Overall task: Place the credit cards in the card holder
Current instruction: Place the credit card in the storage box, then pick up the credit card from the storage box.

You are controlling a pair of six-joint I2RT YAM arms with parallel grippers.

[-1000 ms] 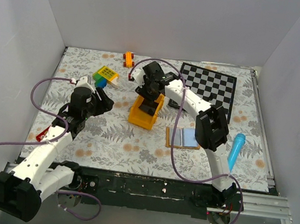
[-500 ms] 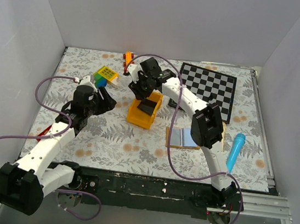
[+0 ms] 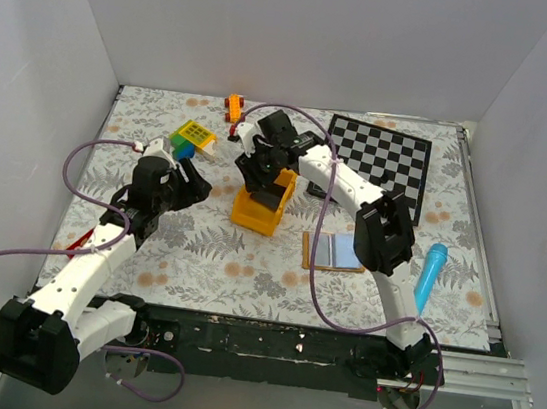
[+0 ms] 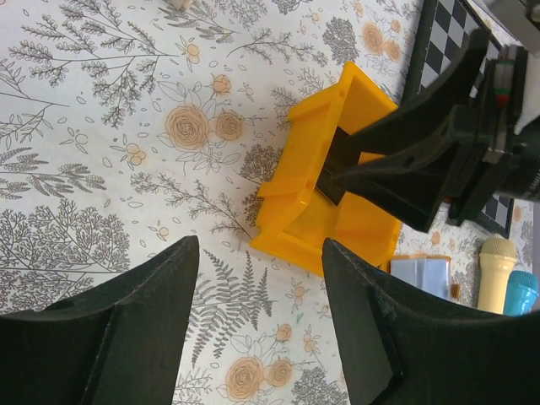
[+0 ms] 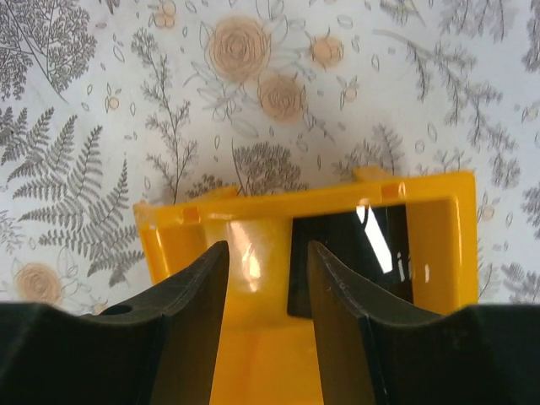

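The right gripper (image 3: 264, 171) hangs over the yellow bin (image 3: 252, 214) near the middle of the flowered tablecloth (image 3: 196, 260). From above, its black body covers only the back part of the bin, and a dark card can be made out inside. The right wrist view shows more: the jaws stand moderately apart with nothing between them, and 1 black credit card (image 5: 371, 253) lies in the bin by its far wall, glare across its face. The right finger covers part of the card's near edge, and contact cannot be judged. Whether more cards lie beneath it cannot be told.

The left gripper (image 3: 195, 186) sits just left of the bin, with its jaws wide and empty. In its wrist view the right gripper blocks much of the bin's opening, and only a dark sliver shows between the fingers.

The card holder (image 3: 331, 251) lies open on the cloth to the right of the bin, apart from it, pale blue inside facing up. The right arm's elbow hides its right edge. A blue tube-like object (image 3: 430, 271) lies further right, and a chequered board (image 3: 385, 159) lies behind.
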